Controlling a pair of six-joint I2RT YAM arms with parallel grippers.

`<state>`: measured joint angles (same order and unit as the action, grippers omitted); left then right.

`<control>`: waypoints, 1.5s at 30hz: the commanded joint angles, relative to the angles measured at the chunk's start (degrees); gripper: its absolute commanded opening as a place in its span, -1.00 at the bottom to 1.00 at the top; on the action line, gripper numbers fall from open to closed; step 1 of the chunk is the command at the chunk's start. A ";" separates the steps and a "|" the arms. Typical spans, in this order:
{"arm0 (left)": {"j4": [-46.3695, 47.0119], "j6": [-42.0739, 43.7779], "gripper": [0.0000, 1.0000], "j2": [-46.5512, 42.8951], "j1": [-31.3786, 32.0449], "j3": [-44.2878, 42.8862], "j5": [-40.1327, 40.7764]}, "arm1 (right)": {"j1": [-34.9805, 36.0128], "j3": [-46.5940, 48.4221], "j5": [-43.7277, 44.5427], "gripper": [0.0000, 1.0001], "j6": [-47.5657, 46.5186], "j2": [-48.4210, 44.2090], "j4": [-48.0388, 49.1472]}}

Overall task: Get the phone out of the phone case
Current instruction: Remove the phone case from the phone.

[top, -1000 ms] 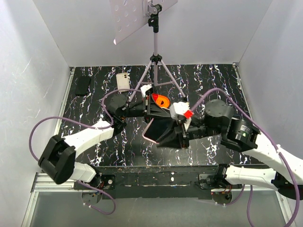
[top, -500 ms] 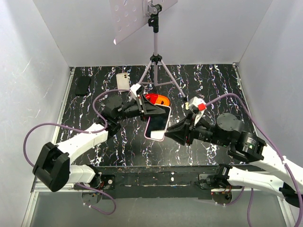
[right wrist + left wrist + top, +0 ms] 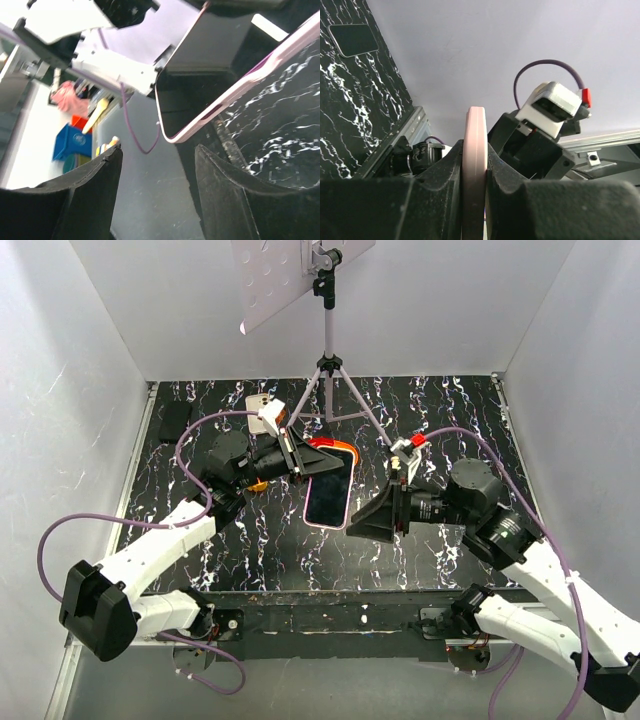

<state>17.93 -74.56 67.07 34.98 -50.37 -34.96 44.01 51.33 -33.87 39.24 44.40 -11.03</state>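
- The phone [image 3: 330, 490] hangs tilted in the air at the centre of the top view, above the desk [image 3: 450, 410] and held by one end only. A hard tug could twist it loose and drop it, or pull the case [image 3: 474, 150] away with the phone still inside.
- The left fingers [image 3: 440, 185] are clamped on the pink rim of the case at the phone's upper end.
- The right fingers [image 3: 85, 200] stand apart just beside the phone's lower corner and appear not to touch it.

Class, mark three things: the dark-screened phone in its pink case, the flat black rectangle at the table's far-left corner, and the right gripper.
Pink-cased phone [image 3: 330, 498]: top view, screen centre.
Flat black rectangle [image 3: 175, 421]: top view, its middle.
Right gripper [image 3: 157, 154]: right wrist view, between its fingertips.
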 commanded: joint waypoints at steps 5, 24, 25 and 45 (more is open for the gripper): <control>8.08 -6.82 -1.00 -0.36 -0.35 -0.78 -3.18 | -0.77 -1.67 -14.73 0.02 -0.13 3.85 13.74; 7.12 -7.00 -1.00 -5.10 -0.35 1.15 0.94 | -0.77 -4.66 -13.50 -0.17 6.55 8.33 25.70; 6.77 -7.00 -1.00 -5.63 -0.35 1.67 1.64 | -0.77 -4.66 -14.11 -0.17 6.72 8.59 26.05; 8.17 -9.11 -1.00 -5.81 -0.35 2.65 2.18 | 0.99 -7.47 -17.11 -0.28 10.95 10.79 37.83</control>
<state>23.59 -82.59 63.29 34.61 -46.83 -33.87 43.66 44.12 -49.56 50.43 55.27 21.12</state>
